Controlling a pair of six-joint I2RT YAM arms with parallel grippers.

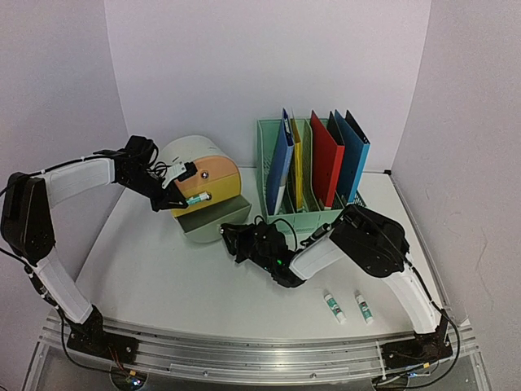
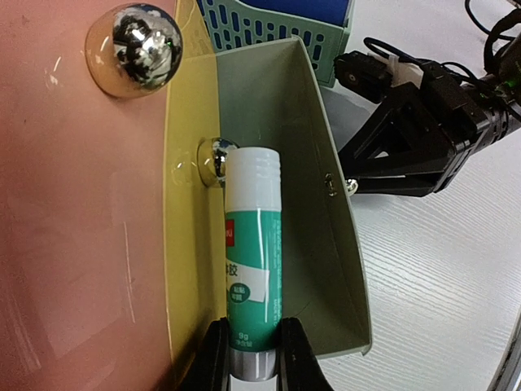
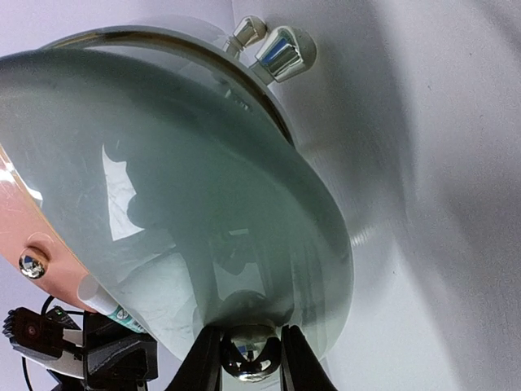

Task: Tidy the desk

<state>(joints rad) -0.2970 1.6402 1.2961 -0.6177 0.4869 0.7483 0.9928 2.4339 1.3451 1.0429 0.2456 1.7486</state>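
Observation:
On the white desk (image 1: 155, 277) stands a round drawer unit (image 1: 195, 167) with pink, yellow and green drawers. Its green bottom drawer (image 1: 213, 220) (image 2: 313, 187) is pulled out. My left gripper (image 1: 182, 196) (image 2: 252, 327) is shut on a green-and-white glue stick (image 1: 198, 198) (image 2: 251, 252), which lies lengthwise over the open drawer, beside the yellow drawer front (image 2: 189, 244). My right gripper (image 1: 229, 235) (image 3: 248, 338) is shut on the drawer's chrome knob (image 3: 251, 357), below the curved green front (image 3: 163, 187).
Two more glue sticks (image 1: 334, 308) (image 1: 363, 308) lie near the front right of the desk. A mint file holder (image 1: 303, 213) with blue, yellow and red folders stands behind the right arm. Lilac walls close in the back and sides.

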